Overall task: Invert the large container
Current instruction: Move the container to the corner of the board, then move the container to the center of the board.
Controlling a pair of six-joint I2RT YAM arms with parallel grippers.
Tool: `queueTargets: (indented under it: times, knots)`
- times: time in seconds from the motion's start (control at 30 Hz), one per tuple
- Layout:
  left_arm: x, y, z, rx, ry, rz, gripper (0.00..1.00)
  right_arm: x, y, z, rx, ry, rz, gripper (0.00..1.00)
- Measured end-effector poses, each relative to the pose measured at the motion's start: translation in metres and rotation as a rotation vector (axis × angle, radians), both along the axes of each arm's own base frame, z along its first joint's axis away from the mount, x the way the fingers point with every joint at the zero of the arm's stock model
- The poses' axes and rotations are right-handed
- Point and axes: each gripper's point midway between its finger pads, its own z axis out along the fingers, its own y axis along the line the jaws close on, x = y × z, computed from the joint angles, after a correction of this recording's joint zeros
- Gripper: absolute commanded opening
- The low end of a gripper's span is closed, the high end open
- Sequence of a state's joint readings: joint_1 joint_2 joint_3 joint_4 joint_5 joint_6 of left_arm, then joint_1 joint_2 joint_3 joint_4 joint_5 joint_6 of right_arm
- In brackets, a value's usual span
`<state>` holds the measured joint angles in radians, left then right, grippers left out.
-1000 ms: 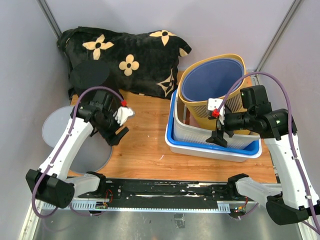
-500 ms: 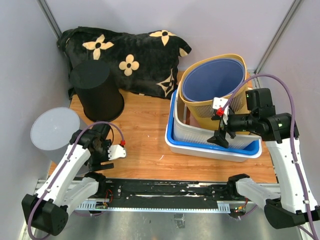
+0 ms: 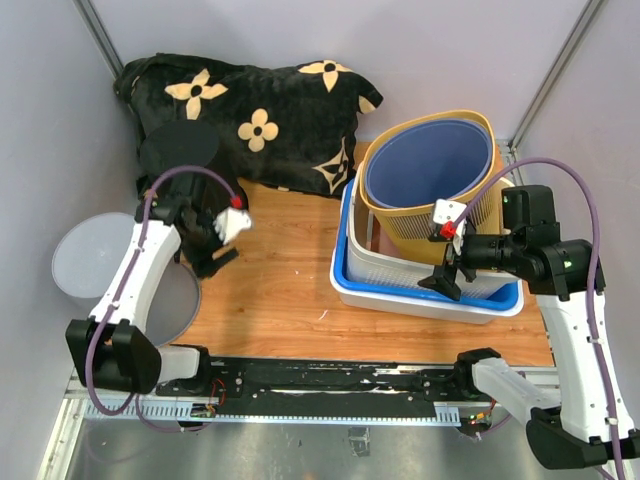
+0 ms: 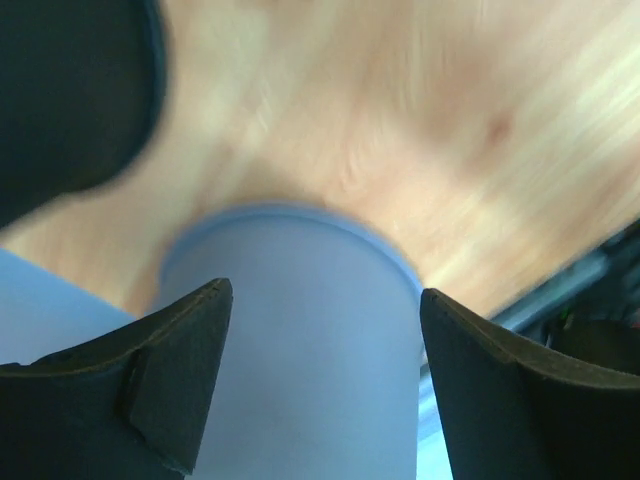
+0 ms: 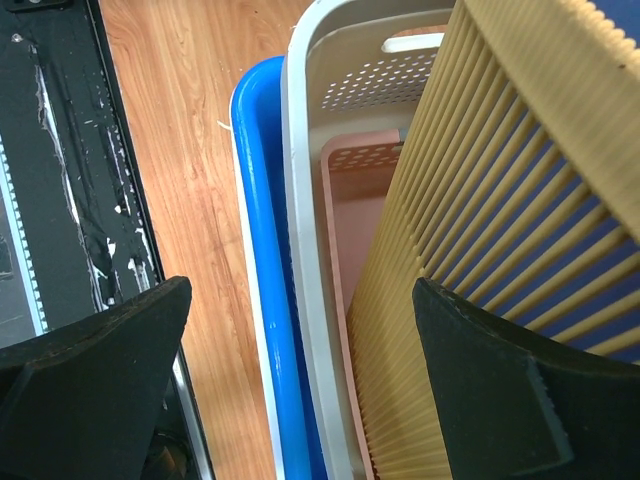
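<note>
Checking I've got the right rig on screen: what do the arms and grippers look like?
The left arm and right arm have white links, black joints and a looping purple cable each. The left gripper and right gripper have white blocks, red spots and wide black fingers.

We see a yellow ribbed bin (image 3: 398, 226); left of it, a pale grey bucket (image 3: 85, 268) and a black cushion (image 3: 262, 92) with cream flowers.

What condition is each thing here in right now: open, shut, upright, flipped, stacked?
Left gripper: open, holding nothing.
Right gripper: open, holding nothing.
Grey container: solid end up, ungripped.
Black container: solid end up, looks upside down.
Blue tray: flat, right way up.
White basket: upright in the blue tray.
Yellow basket: mouth up, leaning in the white basket.
Blue bin: nested inside the yellow basket.
</note>
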<state>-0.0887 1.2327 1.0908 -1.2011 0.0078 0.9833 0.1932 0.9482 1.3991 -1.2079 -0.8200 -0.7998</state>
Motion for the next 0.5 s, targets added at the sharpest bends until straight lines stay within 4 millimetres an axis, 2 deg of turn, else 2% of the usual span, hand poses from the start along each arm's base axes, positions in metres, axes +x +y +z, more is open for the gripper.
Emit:
queueTargets:
  times: [0.07, 0.13, 0.2, 0.27, 0.33, 0.37, 0.43, 0.5]
  knots:
    - [0.033, -0.031, 0.024, -0.174, -0.082, 0.029, 0.82, 0.001, -0.001, 0.000, 0.004, 0.002, -0.005, 0.96]
    - [0.055, -0.067, 0.053, -0.346, -0.147, -0.019, 0.82, 0.002, -0.002, 0.001, 0.015, 0.007, -0.016, 0.95]
    - [0.058, -0.107, 0.075, -0.481, -0.173, -0.127, 0.79, 0.004, -0.004, 0.002, 0.024, 0.012, -0.029, 0.95]
    - [0.052, -0.143, 0.083, -0.563, -0.149, -0.240, 0.67, 0.006, -0.005, 0.002, 0.036, 0.023, -0.042, 0.95]
    - [0.051, -0.164, 0.077, -0.591, -0.099, -0.293, 0.58, 0.009, -0.007, 0.002, 0.050, 0.040, -0.061, 0.95]
    - [0.057, -0.170, 0.071, -0.590, -0.071, -0.298, 0.58, 0.010, -0.008, 0.002, 0.057, 0.046, -0.070, 0.95]
    - [0.080, -0.174, 0.054, -0.564, -0.033, -0.272, 0.61, 0.013, -0.011, 0.005, 0.075, 0.059, -0.092, 0.96]
    - [0.114, -0.173, 0.029, -0.512, -0.037, -0.217, 0.63, 0.014, -0.013, 0.007, 0.097, 0.071, -0.106, 0.96]
